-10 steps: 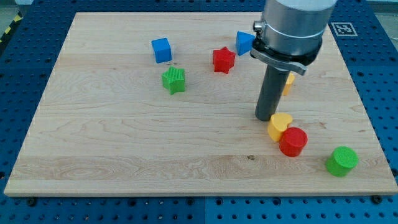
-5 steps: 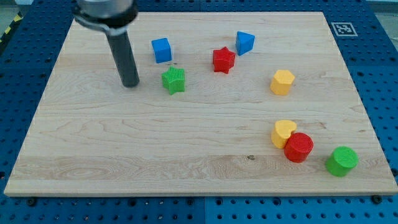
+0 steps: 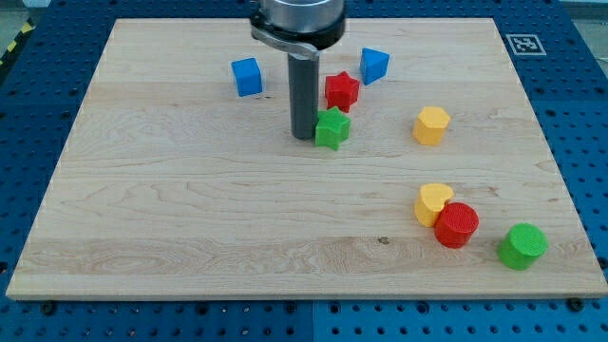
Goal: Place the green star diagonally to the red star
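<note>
My tip [image 3: 304, 136], a bare rod holding nothing, touches the green star's [image 3: 332, 128] left side; it sits just near-left of the red star [image 3: 341, 90], so placement looks nearly done.

The light is bright and even. My worktop [image 3: 190, 218] looks clear and sharp. The blocks make only small soft shadows. I see no glare or blur.
</note>
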